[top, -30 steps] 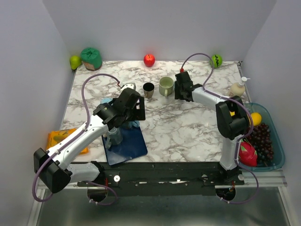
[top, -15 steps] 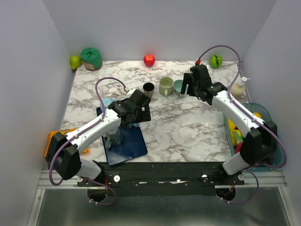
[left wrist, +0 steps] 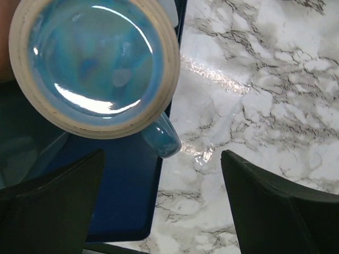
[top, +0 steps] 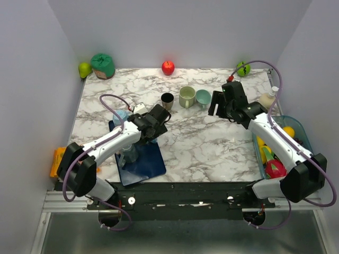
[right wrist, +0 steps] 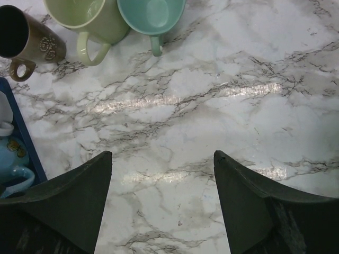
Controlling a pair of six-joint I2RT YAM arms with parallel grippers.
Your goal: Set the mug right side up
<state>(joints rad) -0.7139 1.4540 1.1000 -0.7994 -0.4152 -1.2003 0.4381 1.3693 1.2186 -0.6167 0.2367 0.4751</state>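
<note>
Only our left wrist camera shows the blue mug (left wrist: pixel 92 61): mouth up, at the blue tray's (left wrist: pixel 122 211) edge. Our left gripper (left wrist: pixel 161 159) hangs over it, jaws open. Our right gripper (right wrist: pixel 162 154) hangs open too, over the marble table (right wrist: pixel 222 58).

Top ext. cam sits high above & behind the arm bases, tilted down, far enough back to take in the whole marble table (top: pixel 212 143). Left wrist cam looks straight down from v. close onto a blue mug (left wrist: pixel 92 63) at the edge of the blue tray (left wrist: pixel 127 211). Right wrist cam hangs higher, facing down over open marble w/ the brown mug (right wrist: pixel 26 39), green mug (right wrist: pixel 87 18) & teal mug (right wrist: pixel 151 13) along its top edge. Top & right wrist views share those 3 mugs, and all 3 views catch the tray's edge against the marble.
</note>
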